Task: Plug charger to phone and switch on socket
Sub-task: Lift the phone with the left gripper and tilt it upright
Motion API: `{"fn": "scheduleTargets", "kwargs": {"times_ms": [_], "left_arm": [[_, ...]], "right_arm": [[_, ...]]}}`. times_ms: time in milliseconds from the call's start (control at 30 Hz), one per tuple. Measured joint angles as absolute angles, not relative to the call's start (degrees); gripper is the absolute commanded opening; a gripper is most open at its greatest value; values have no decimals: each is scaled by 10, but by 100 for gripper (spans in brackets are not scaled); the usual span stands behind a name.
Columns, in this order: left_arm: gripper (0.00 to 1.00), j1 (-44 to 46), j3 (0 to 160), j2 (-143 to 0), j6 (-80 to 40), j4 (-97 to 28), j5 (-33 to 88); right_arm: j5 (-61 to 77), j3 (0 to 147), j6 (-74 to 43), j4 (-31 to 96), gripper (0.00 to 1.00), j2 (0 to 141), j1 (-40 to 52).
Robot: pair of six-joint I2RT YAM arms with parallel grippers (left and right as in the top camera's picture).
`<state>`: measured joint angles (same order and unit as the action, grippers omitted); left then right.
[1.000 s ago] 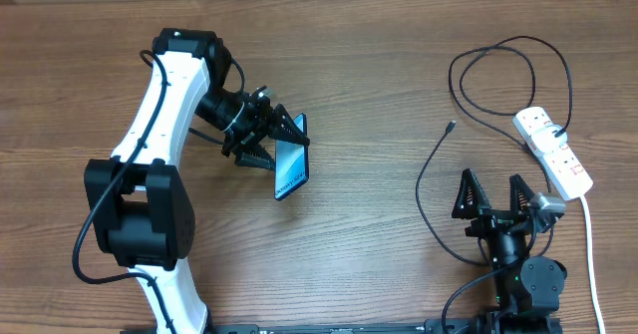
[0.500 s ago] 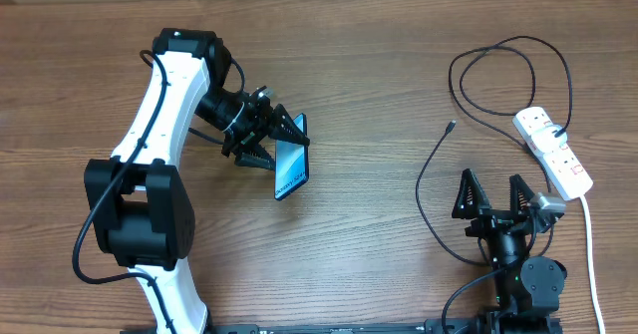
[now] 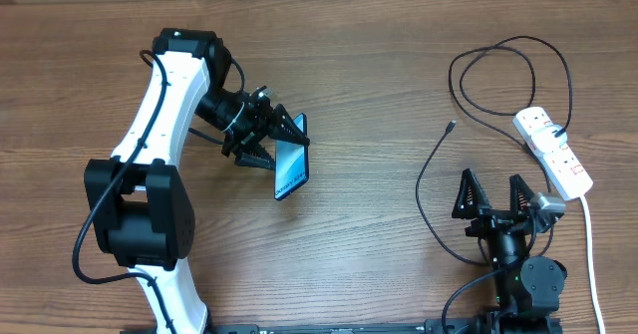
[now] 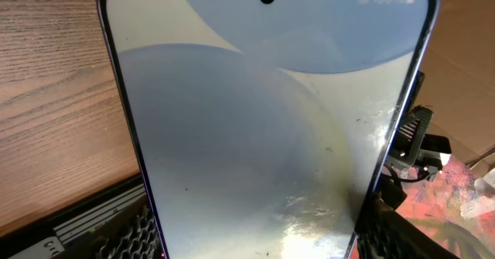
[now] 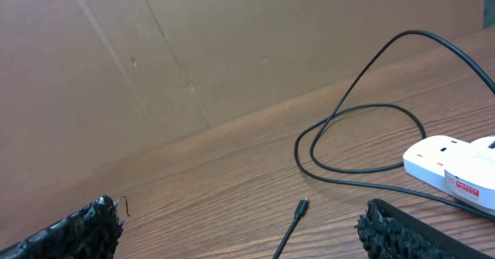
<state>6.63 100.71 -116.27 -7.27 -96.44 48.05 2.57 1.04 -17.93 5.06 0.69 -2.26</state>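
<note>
Wood-grained surface (image 3: 379,75), left side: my left claw (image 3: 284,143) grips the phone (image 3: 291,167) by its long edges — keeping, I judge, its port end free — while my right claw (image 3: 491,179) gapes empty near the charger (image 3: 451,128) tip and the far-right socket (image 3: 553,152).

**A:** Where is the phone (image 3: 290,167)?

**B:** Between my left jaws, at nine o'clock from the middle of the bench (image 3: 379,75).

**A:** And the socket (image 3: 554,153)?

**B:** On the bench near its right edge, at two o'clock from my right jaws. Its cord (image 3: 590,244) runs off toward six o'clock.

**A:** The charger (image 3: 420,179)?

**B:** It loops at eleven o'clock of the socket, then bends past my right jaws' nine o'clock. Its plug tip (image 3: 453,127) lies at their eleven o'clock, well apart from the phone.
</note>
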Motion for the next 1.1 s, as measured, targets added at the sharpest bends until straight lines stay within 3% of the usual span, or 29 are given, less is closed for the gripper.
{"fn": "scheduleTargets", "kwargs": {"times_ms": [1100], "left_arm": [[38,66,1007,-1163,-56,-908,462]], "right_arm": [[26,10,-179,50,100,7,-23]]}}
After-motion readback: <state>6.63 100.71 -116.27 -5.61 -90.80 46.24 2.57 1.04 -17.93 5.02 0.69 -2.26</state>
